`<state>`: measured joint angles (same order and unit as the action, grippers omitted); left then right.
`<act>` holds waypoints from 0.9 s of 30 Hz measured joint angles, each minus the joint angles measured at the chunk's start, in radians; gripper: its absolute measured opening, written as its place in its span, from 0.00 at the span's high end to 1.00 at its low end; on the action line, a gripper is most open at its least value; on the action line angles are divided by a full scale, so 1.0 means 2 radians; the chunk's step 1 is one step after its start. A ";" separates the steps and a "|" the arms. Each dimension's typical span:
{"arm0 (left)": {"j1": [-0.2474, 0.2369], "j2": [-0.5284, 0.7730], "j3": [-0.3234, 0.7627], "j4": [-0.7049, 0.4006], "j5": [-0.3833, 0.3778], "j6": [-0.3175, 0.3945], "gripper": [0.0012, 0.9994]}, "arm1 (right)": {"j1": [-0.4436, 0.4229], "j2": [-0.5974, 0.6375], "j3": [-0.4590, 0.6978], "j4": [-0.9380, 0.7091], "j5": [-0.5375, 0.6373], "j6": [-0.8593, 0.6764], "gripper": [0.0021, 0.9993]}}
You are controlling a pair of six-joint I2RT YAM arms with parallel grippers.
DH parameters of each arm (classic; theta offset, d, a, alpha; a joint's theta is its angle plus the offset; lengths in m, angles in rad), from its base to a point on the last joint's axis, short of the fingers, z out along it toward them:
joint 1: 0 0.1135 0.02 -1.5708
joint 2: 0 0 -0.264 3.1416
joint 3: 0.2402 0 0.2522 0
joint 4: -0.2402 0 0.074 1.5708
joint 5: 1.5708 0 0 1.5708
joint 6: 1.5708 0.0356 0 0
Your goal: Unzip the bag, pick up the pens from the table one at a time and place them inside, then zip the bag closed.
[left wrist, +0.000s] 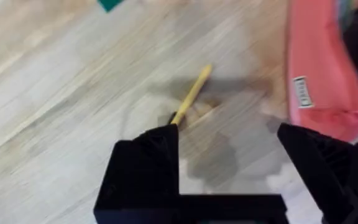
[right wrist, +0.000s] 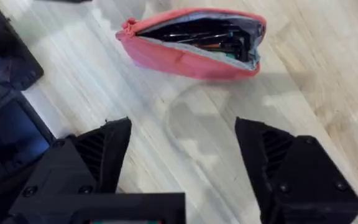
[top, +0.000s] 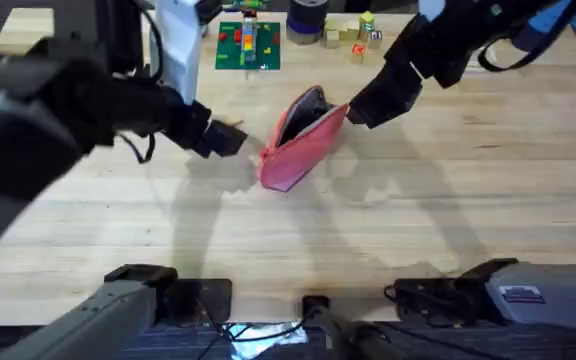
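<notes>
Bag point(top: 301, 137) lay unzipped mid-counter point(top: 448, 200) overhead, between both arms. From the left wrist, the spread left gripper point(left wrist: 229, 140) hung over the yellow pen point(left wrist: 191, 94); lowering and closing looked next. From the right wrist, the right gripper point(right wrist: 182, 140) stood wide, empty.

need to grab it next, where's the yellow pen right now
The yellow pen lies flat on the wooden table, just left of the open pink pouch in the overhead view. The left gripper hovers over it, jaws open.
</notes>
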<state>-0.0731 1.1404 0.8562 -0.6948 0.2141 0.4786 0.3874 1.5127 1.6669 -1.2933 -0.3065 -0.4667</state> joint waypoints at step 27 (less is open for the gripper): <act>0.000 0.130 0.058 0.016 -0.065 0.025 0.01 | 0.000 0.000 0.000 -0.012 0.000 0.000 0.00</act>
<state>-0.0731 1.3998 0.9714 -0.6631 0.0847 0.5287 0.3877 1.5127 1.6669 -1.3170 -0.3065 -0.4667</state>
